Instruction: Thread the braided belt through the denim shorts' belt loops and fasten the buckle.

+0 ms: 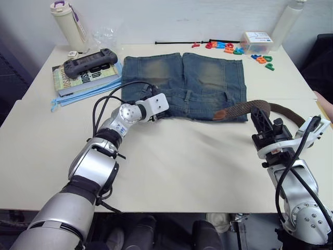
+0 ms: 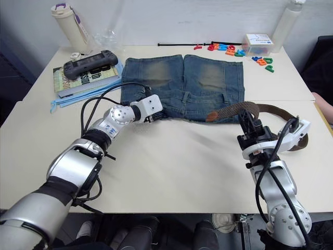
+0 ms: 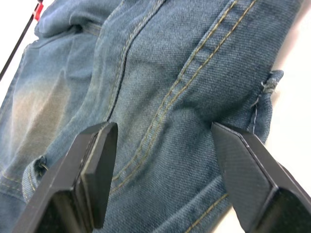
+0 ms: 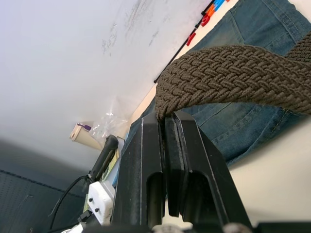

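Note:
The denim shorts [image 1: 183, 83] lie flat mid-table, waistband toward me, legs pointing away. My left gripper [image 3: 164, 135] is open over the waistband's left end, with denim between its fingers [image 1: 156, 116]. The braided belt [image 1: 244, 108] rests with its tan tip [image 1: 220, 114] on the waistband's right end and runs off to the right. My right gripper [image 4: 165, 116] is shut on the belt's woven strap just right of the shorts, lifting it a little. A belt loop [image 1: 227, 97] shows near the tip. The belt's far end curves behind my right arm, and the buckle is hidden.
Books [image 1: 83, 78] with a black game controller [image 1: 89, 61] lie at the back left beside a bottle [image 1: 67, 23]. Coloured letter magnets [image 1: 229, 48], a small box [image 1: 256, 38] and a black rod [image 1: 177, 42] line the far edge. Part of a person [image 1: 325, 107] shows at the right edge.

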`<move>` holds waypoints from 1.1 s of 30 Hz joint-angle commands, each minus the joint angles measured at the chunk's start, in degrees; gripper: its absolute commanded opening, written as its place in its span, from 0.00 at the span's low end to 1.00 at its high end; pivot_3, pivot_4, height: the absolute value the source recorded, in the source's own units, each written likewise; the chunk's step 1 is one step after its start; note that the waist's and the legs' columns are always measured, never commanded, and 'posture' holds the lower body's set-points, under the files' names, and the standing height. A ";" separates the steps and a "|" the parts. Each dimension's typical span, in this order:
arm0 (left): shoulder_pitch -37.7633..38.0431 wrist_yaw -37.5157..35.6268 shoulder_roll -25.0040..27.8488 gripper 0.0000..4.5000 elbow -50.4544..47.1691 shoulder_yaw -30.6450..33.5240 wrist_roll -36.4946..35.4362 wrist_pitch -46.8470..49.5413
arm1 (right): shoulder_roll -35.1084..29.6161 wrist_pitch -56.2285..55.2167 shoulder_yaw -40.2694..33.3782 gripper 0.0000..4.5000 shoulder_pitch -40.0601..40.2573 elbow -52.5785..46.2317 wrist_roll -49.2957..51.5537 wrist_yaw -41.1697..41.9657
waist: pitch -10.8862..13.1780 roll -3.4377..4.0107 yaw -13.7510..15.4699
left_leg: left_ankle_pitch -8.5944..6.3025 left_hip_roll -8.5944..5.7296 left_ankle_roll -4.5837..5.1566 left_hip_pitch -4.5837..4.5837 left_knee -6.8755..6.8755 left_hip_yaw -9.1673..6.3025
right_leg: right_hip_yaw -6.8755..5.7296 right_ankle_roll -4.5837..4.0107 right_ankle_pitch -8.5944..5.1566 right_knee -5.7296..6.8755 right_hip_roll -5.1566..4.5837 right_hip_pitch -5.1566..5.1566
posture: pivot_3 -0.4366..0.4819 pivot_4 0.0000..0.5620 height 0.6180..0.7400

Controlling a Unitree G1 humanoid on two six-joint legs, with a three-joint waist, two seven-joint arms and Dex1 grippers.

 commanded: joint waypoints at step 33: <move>43.58 -27.18 13.66 0.01 -83.23 11.91 -15.66 36.08 | -0.87 -2.91 -2.30 0.00 -1.68 -1.18 -1.73 -0.25 | -0.03 0.07 -2.63 | 0.10 0.49 -0.16 0.01 -0.05 0.02 | 0.10 -0.23 0.01 0.30 0.10 -0.27 | 0.48 0.27 0.79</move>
